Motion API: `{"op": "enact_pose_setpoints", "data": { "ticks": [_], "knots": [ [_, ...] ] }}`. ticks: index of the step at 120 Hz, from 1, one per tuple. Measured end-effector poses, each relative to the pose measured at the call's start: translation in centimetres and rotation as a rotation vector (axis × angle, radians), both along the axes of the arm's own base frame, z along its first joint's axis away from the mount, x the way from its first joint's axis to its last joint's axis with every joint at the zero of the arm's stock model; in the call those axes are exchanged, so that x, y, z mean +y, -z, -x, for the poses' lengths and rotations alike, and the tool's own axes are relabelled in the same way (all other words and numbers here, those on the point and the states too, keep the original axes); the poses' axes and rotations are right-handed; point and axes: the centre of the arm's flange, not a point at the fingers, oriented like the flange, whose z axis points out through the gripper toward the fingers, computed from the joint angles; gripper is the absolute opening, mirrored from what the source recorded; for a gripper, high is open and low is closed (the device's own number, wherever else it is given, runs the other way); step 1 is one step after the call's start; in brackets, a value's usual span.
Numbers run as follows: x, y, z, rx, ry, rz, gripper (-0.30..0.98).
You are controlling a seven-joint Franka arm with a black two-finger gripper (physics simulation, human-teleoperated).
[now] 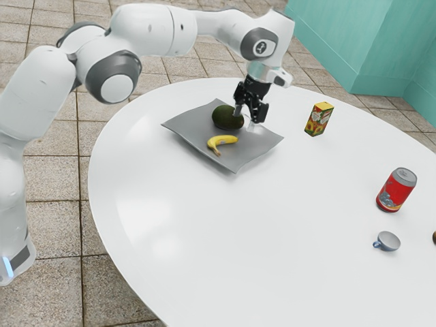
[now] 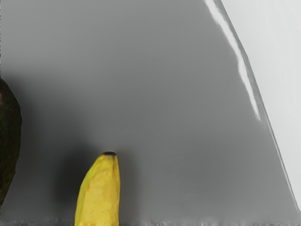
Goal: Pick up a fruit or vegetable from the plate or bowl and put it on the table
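Reached arm (image 1: 153, 30) in from upper left of ext. view and held claw (image 1: 251, 116) at upper center, above sq. gray plate (image 1: 255, 147), w/ fingers apart. Had one finger overlapping edge of dark green fruit (image 1: 226, 117) in that view; couldn't tell re: contact.

Saw both pieces of produce on plate, near center in upper half of ext. view. Found dark green fruit toward plate's upper part there, and yellow banana (image 1: 223, 142) just below it, curved, near plate's lower left edge. In wrist view, saw banana's dark tip and part of its yellow body, w/ bare gray plate between it and dark green fruit, plus a bright streak along plate's rim.

Spotted juice box (image 1: 318, 120), yellow top, upright on white round tabletop (image 1: 272, 225), upper right of ext. view, well apart from plate. Noted red can (image 1: 396, 191) w/ silver top, also upright, farther toward right edge, approx. mid-height. Saw small blue-gray cup (image 1: 388, 241) below can, w/ handle toward ext. view's left. Caught part of a brown item (image 1: 434, 238) at far right edge, cut off; couldn't ID it. Saw tile floor (image 1: 54, 225) around tabletop and teal wall (image 1: 340, 41) in upper right corner.
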Motion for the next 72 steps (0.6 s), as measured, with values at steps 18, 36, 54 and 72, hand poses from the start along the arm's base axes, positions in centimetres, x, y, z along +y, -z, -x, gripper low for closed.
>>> {"op": "enact_pose_setpoints", "data": {
  "ticks": [18, 36, 54, 72],
  "knots": [
    [2.3, -0.2, 1.6, 0.048, -0.056, -0.01, 0.68],
    [3.1, -0.2, 3.0, 0.099, -0.098, -0.018, 0.69],
    [1.4, 0.9, 4.9, 0.129, -0.098, -0.008, 0.69],
    [2.5, 1.4, 5.2, 0.1, -0.132, -0.01, 0.69]
  ]
}}
